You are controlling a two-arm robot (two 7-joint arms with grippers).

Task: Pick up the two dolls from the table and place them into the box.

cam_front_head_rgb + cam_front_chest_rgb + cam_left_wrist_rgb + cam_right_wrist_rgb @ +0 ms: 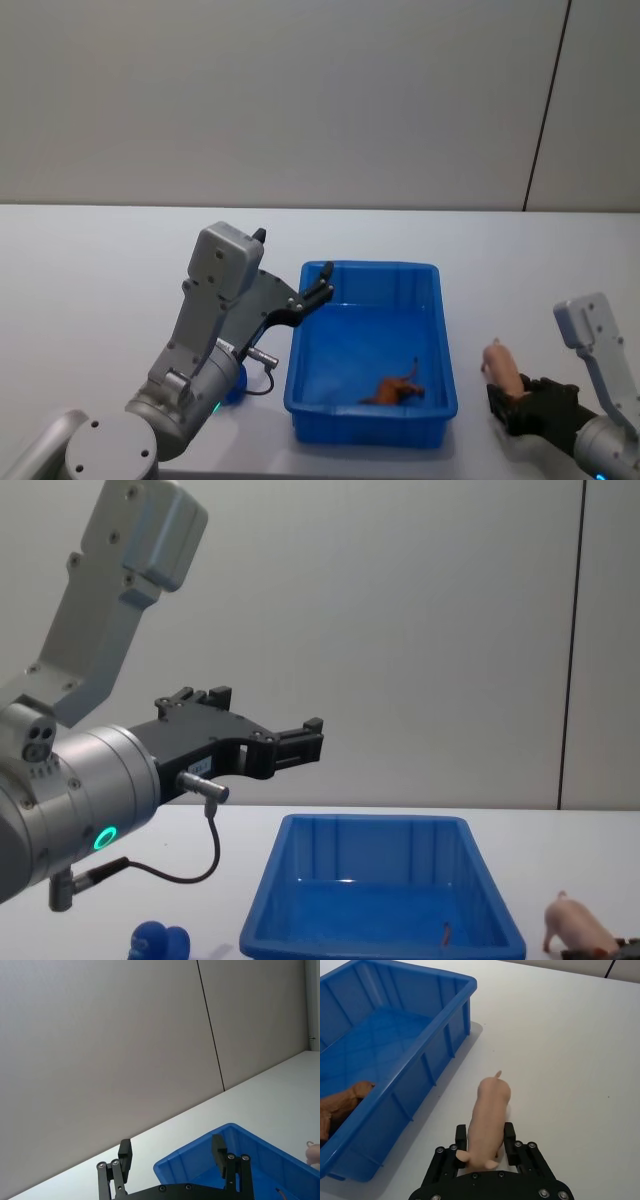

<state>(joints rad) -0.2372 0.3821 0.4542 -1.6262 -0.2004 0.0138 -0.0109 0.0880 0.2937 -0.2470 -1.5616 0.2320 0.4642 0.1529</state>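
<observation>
Table (100,300), white, is backed by a grey wall (300,100). At the head view's lower right the pink pig (489,1105) is clamped by the right gripper (485,1132), just right of the blue tub (370,268), its length laid along the fingers (509,1135), tail outward. The left gripper (325,282) is held wide open, empty, over the tub's upper left corner.

The grey left arm (95,780) bears a green light (103,837) at eight o'clock and a black cable (216,845); the left gripper (171,1146) and right gripper (485,1132) are black, screw-studded.
</observation>
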